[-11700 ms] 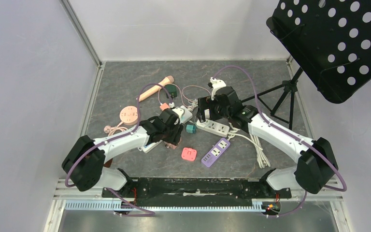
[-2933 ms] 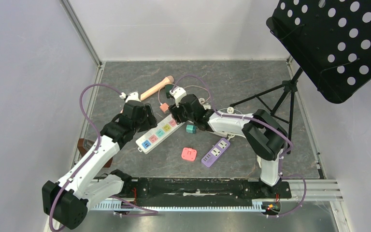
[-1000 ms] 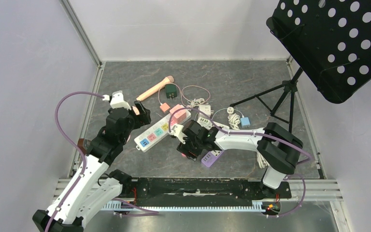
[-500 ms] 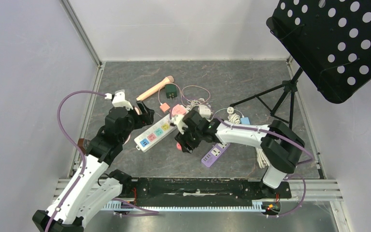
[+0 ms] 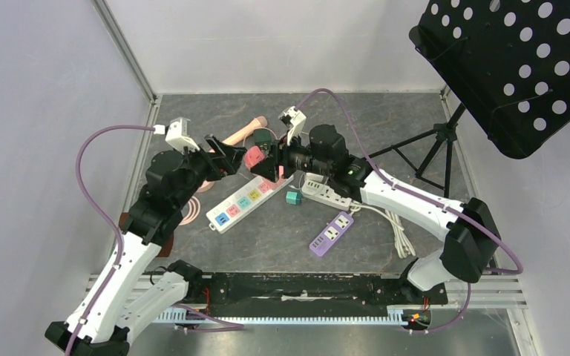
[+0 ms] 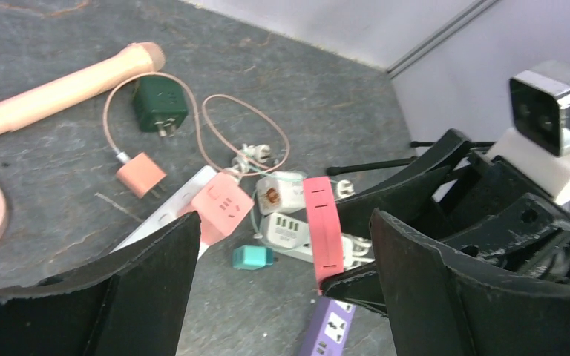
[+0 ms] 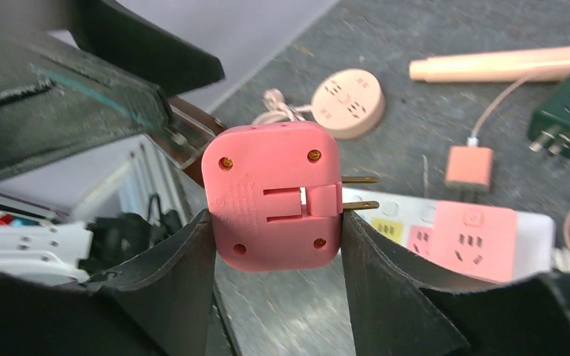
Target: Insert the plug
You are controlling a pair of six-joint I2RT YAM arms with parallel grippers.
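The right hand is closed on the flat pink square plug. It clamps the plug by two opposite edges, so the broad back face is turned toward its own wrist camera. The two brass prongs are folded out and stick sideways past one finger, clear of the grip. That hold reads as deliberate: the pads stay off the prongs and leave them free to enter a socket.

The plug is lifted well off the dark grey stone-look surface. The long white power strip with coloured sockets lies below the right hand and a little nearer the arm bases. A pink cube adapter already sits in the strip's far end.

The left hand is raised to face the right one with its fingers spread wide, and it holds nothing. In its wrist view the plug shows edge-on in the gap ahead of its fingertips. I see no contact between them, though how far apart they are I cannot tell.

I take this for a hand-over or a re-grip in mid-air, since the prongs point sideways and not down at the strip. Insertion is not yet begun. The prongs would have to be turned downward and lined up over a free socket.
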